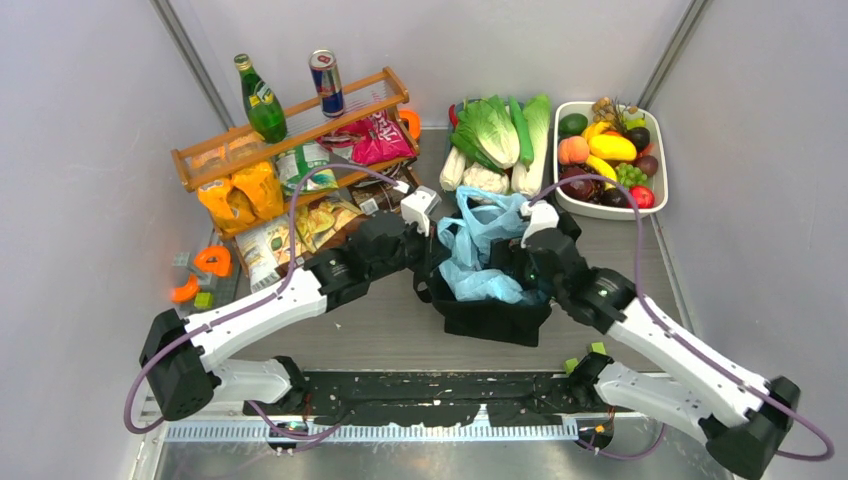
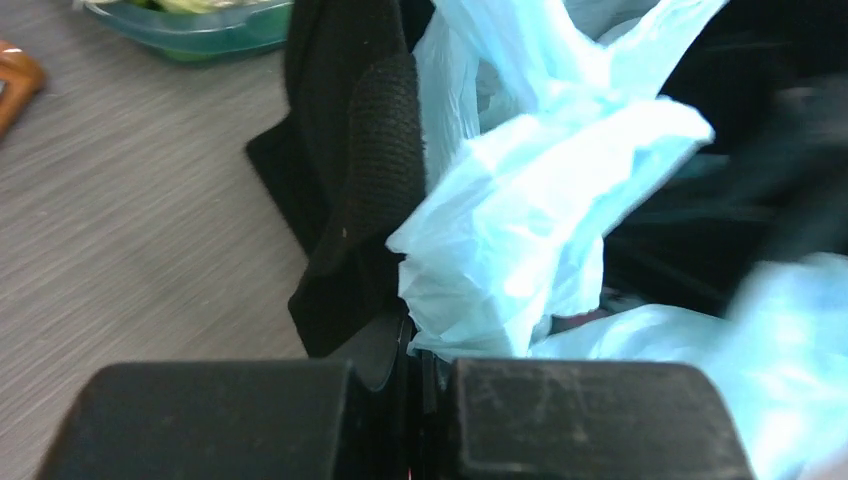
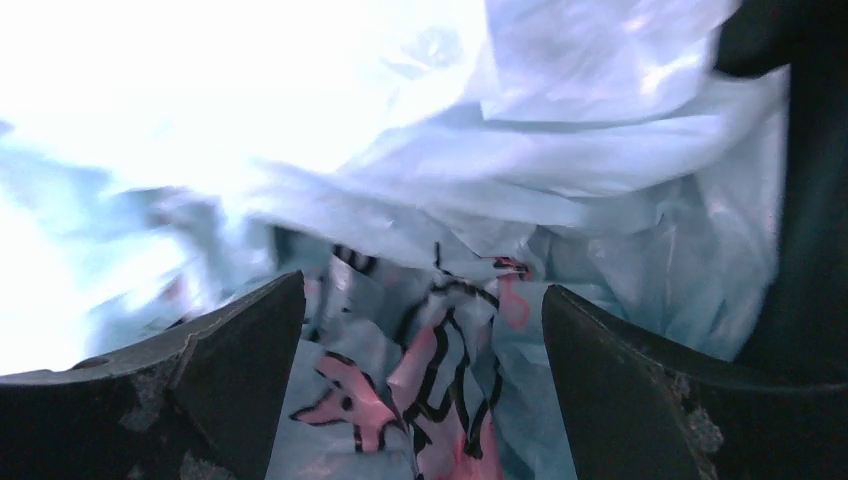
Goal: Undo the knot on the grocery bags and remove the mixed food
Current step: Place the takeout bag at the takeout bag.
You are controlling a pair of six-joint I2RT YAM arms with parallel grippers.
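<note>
While your left gripper (image 2: pixel 428 390) pinches a twist of the light-blue bag (image 2: pixel 520 230), which rises straight ahead of its closed tips from the black tote (image 1: pixel 490 322), your right gripper (image 3: pixel 420 335) gapes wide, printed plastic just beyond; the knot, probably nearer your left, is unclear.

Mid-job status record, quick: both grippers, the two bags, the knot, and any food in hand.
left gripper: shut, pinching a fold of the light-blue plastic bag
right gripper: open, the bag's pink-printed plastic between its jaws
black tote: open, with the light-blue plastic bag resting in its mouth
knot: cannot tell whether it is undone
food in hand: none in either gripper
</note>
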